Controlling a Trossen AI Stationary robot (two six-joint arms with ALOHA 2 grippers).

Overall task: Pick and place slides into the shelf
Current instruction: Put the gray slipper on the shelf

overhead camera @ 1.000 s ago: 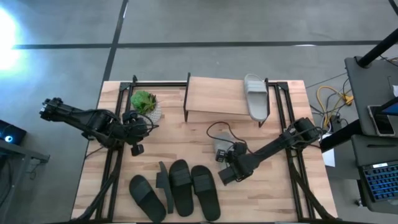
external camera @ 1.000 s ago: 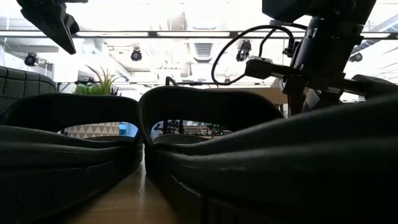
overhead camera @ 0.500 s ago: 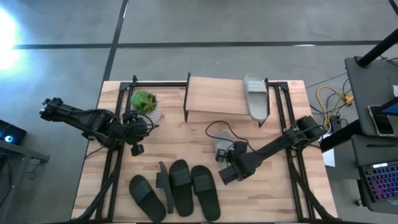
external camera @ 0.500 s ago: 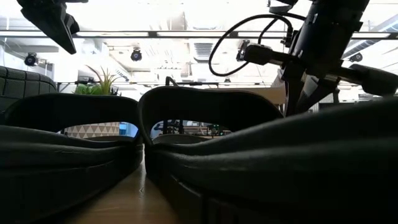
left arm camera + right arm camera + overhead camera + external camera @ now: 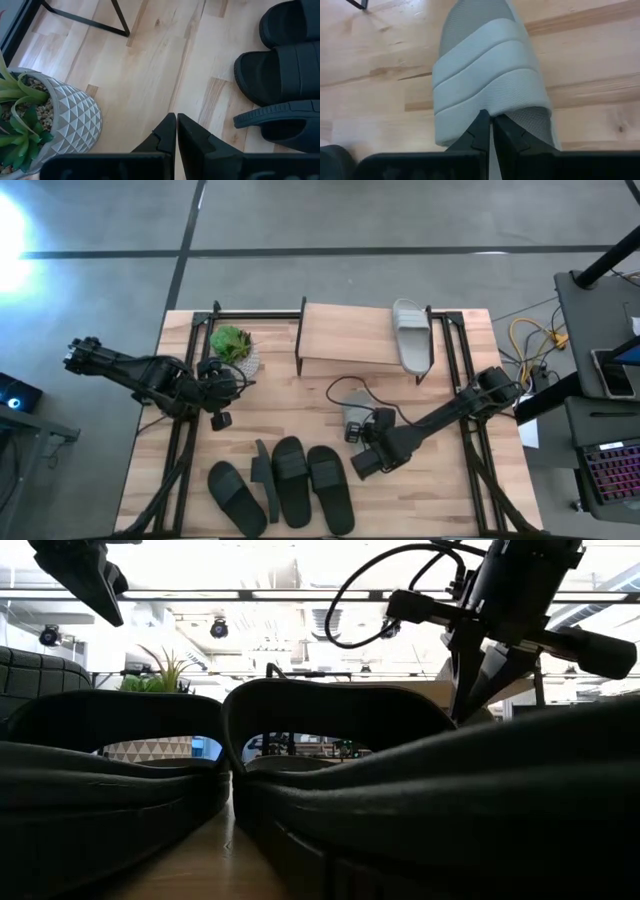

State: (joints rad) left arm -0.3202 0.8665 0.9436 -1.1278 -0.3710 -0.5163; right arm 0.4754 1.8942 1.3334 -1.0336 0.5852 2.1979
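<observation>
My right gripper, fingers pressed together, noses at the strap edge of the light grey rubber slide mid-worktop, near the plank-topped black-framed shelf, probably lining up a pick.

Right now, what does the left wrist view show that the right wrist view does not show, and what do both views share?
Only the left wrist view shows the potted plant in its patterned grey pot, the black slides lying side by side with one on its edge, and a black leg of the shelf. Only the right wrist view shows the light grey slide, with the right end effector shut at its strap. Both show the wooden tabletop and a shut end effector; the left end effector holds nothing.
</observation>
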